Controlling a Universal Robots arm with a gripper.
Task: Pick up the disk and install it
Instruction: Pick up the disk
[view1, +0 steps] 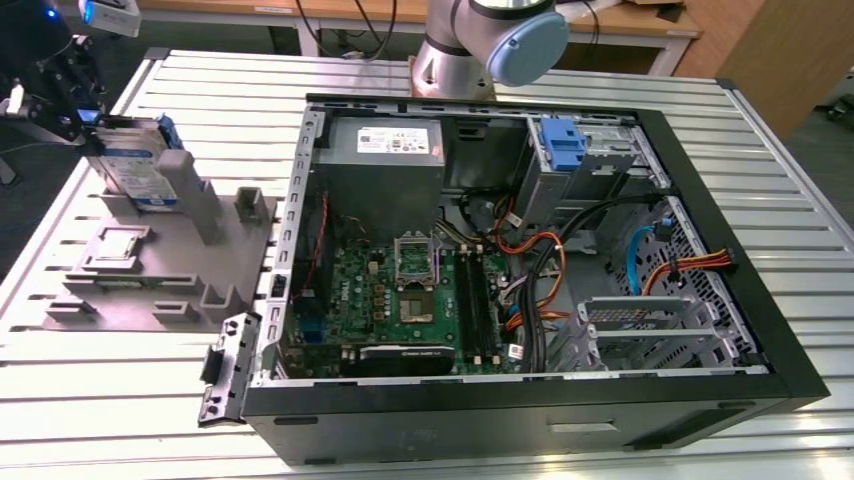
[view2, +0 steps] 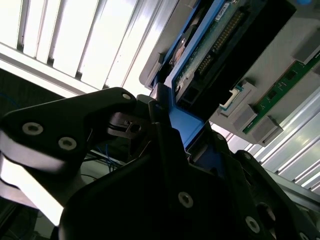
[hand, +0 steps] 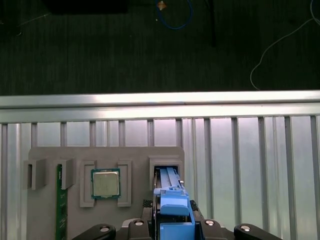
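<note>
Exterior view: black gripper (view1: 91, 125) is clenched on the upper edge of the silver-grey rectangular disk in its bright blue plastic carrier (view1: 134, 168). The disk stands on edge directly beneath it, in a slot of the grey moulded holder (view1: 134, 270). Open black computer case (view1: 787, 340) lies toward the exterior view's right.

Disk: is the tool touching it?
Touching. The second wrist view shows the tool closed on the disk, its fingers pressed against the blue carrier's edge with no gap.

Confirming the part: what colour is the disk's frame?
Bright blue frame; clearest in the first wrist view.
</note>
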